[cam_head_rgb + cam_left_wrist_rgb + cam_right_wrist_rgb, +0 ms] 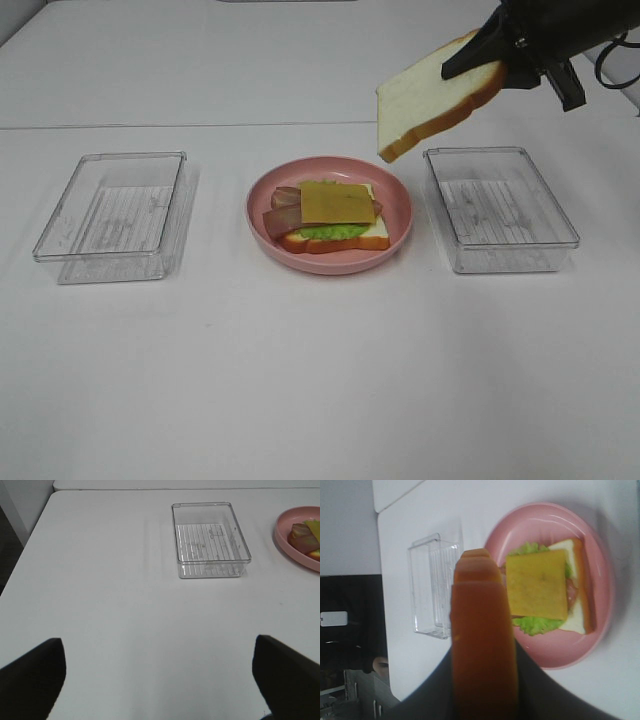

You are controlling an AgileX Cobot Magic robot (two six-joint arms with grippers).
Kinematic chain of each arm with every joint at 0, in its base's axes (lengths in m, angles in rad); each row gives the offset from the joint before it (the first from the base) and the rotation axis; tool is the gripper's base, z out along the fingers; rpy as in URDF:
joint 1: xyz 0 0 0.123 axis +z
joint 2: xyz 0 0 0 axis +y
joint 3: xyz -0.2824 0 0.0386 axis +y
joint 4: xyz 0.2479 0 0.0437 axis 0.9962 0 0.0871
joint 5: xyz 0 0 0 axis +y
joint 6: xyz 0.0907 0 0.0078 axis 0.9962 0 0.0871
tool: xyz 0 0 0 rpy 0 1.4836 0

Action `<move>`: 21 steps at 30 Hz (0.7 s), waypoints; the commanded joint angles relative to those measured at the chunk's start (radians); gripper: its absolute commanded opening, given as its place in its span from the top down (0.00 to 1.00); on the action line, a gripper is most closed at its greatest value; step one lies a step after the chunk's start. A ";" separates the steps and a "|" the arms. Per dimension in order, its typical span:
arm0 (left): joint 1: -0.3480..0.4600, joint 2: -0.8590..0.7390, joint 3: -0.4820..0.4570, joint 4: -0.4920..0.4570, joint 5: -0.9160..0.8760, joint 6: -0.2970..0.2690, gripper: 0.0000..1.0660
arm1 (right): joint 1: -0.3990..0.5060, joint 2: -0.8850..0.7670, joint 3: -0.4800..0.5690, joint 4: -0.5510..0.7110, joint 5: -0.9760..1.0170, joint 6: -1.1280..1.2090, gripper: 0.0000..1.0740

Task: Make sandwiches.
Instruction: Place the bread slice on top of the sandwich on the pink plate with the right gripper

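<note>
The right gripper (487, 58) clamps a bread slice (432, 97) above the pink plate (398, 190); the left gripper's (159, 677) jaws stand wide apart, empty.

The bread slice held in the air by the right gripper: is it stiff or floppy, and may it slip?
Probably stiff: the bread slice is pinched only at one crust edge by the right gripper, yet it juts out flat without sagging. Likely light for its size, since an edge pinch carries it. It hangs tilted over the table, so a slip seems possible.
</note>
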 commanded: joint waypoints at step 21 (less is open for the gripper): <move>0.004 -0.017 0.000 -0.006 -0.006 0.000 0.10 | 0.198 0.319 -0.102 0.261 -0.082 -0.188 1.00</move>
